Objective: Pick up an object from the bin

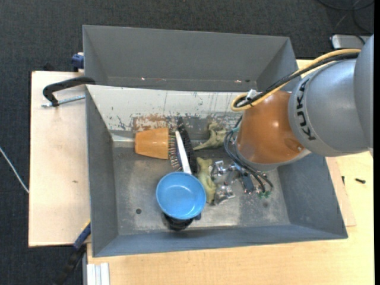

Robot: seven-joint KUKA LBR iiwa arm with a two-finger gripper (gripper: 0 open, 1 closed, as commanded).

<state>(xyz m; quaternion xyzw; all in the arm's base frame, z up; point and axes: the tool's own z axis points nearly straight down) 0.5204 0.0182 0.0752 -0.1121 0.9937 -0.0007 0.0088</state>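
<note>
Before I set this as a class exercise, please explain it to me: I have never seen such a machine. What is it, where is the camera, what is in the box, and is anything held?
One camera looks down into a grey metal bin from above, slightly to one side. The grey and orange shape on the right is a robot arm reaching in; its job is to pick one thing out. In the bin lie an orange cup on its side, a brush beside it, a blue bowl over something black, and pale yellow-green bits. The arm's tip is low beside those bits, right of the bowl. Whether it holds anything cannot be seen.
</note>
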